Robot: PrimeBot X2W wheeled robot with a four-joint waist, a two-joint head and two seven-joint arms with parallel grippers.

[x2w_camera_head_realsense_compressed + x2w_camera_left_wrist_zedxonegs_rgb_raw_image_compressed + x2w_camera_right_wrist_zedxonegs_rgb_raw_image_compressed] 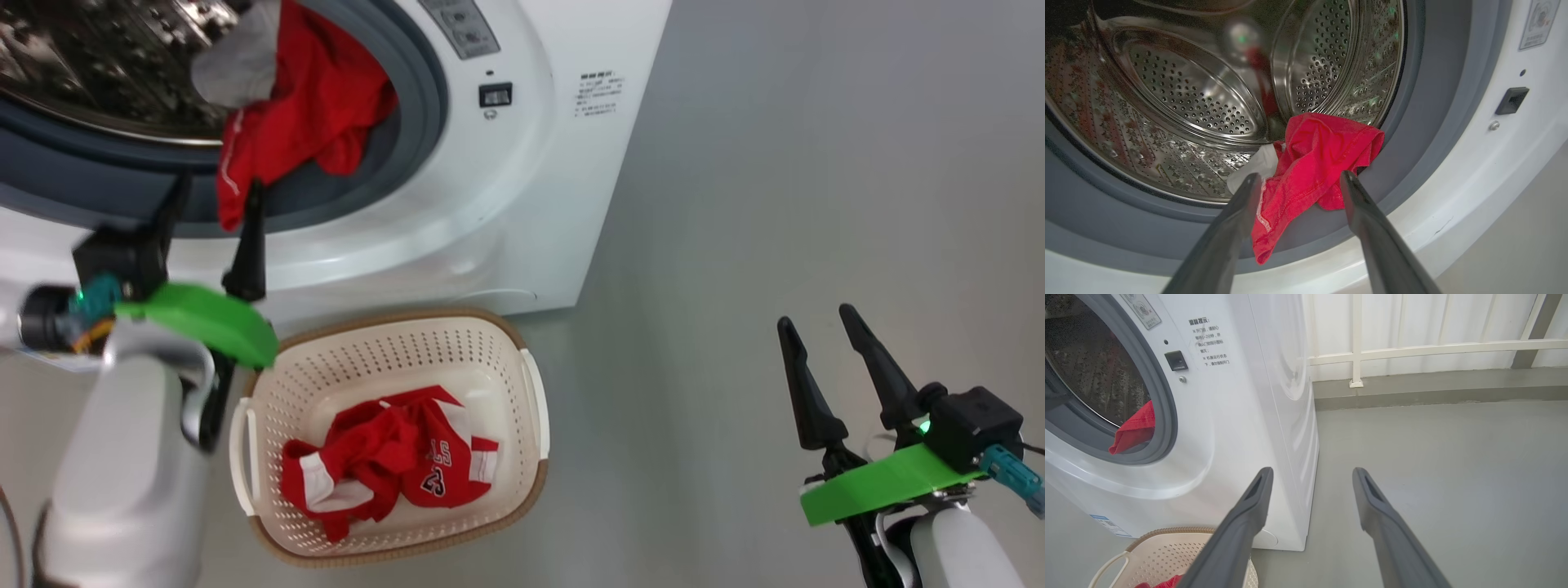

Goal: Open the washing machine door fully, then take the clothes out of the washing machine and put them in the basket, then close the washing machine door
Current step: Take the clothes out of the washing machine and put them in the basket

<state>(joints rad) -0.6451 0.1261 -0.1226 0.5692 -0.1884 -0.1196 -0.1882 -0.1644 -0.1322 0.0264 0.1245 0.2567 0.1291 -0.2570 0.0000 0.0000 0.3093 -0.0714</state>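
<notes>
One bright red fabric garment (1314,163) droops over the white washing machine's (1494,171) grey rubber gasket (1412,155), at twelve o'clock from your released left claw (1300,176), fingers (1237,220) straddling it; your right claw (816,317), released too, sits farther.

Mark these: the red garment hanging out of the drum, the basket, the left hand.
red garment (1314,155): left wrist view, middle of the bunched fabric.
basket (384,351): head view, bare perforated wall at its upper side.
left hand (1300,175): left wrist view, midway between its fingertips.
</notes>
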